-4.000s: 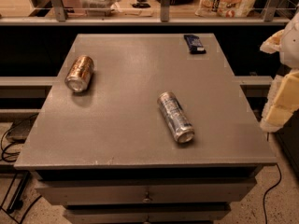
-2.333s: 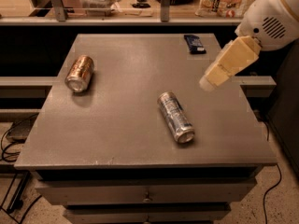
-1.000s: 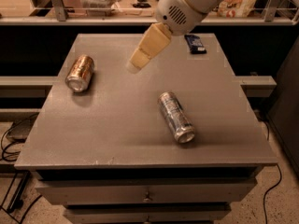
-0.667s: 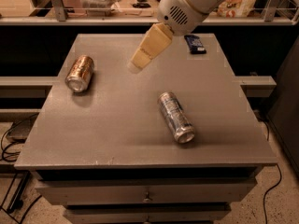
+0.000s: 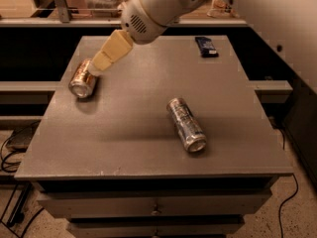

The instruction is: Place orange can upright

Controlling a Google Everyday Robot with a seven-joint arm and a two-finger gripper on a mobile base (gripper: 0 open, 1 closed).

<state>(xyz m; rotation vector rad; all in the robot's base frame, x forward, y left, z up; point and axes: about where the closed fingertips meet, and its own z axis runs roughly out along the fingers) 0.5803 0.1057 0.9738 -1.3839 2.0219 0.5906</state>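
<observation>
The orange can [image 5: 82, 81] lies on its side near the left edge of the grey table [image 5: 133, 123], its silver end facing the front. My gripper [image 5: 99, 64] comes down from the upper right, and its cream fingers reach to just above the can's far end, partly covering it. The white arm extends back toward the top right.
A longer silver-blue can [image 5: 186, 124] lies on its side at the table's middle right. A dark blue packet [image 5: 205, 46] rests at the far right. Shelves with clutter stand behind the table, and cables lie on the floor at both sides.
The arm has swept from the right edge across the table to the left. The gripper now sits over the orange can. Both cans have stayed put.
</observation>
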